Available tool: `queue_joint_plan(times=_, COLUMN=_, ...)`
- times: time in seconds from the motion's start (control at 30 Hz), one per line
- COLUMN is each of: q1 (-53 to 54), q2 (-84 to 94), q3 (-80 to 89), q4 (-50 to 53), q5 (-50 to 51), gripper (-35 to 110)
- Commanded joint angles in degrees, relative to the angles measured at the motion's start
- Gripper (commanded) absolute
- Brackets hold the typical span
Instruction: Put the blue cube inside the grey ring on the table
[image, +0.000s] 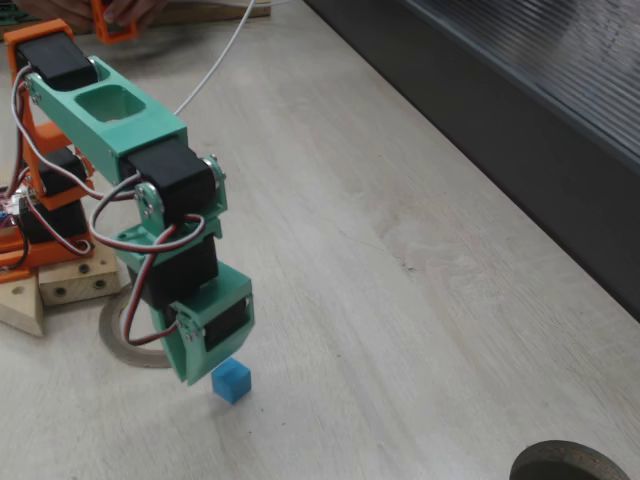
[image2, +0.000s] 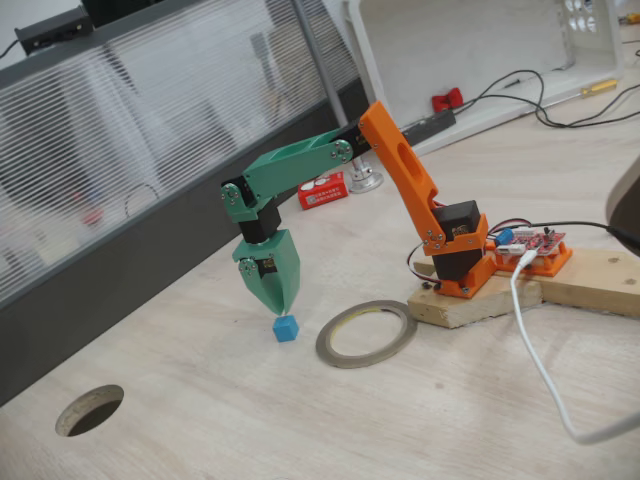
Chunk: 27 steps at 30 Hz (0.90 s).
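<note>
pale wood worktop (image2: 300, 420) | gripper (image2: 277, 308) points down, tips nearly together just above cube (image2: 286, 328), contact unclear | cube on worktop, beside ring (image2: 366, 333), outside it | ring empty

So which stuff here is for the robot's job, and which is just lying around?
For the job:
- blue cube
- grey ring, lying flat beside the cube
- end effector, pointing down just above the cube
- table

Just lying about:
- red box
- white cable
- round hole in the table
- wooden base block
</note>
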Motion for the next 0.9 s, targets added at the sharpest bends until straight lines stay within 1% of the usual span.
queue_joint_plan(times=0.0, q1=0.70, q2=1.76, q3=-0.26, q4=1.41, q5=0.00, gripper=19)
queue_joint_plan(times=0.1, q1=0.70, q2=1.76, q3=-0.88, q4=5.01, q5=0.00, gripper=24)
queue_joint_plan(times=0.23, q1=0.70, q2=1.76, q3=-0.97, q4=9.49, q5=0.00, gripper=28)
queue_joint_plan(times=0.87, q1=0.62, q2=0.88, q3=-1.05, q4=9.14, q5=0.00, gripper=30)
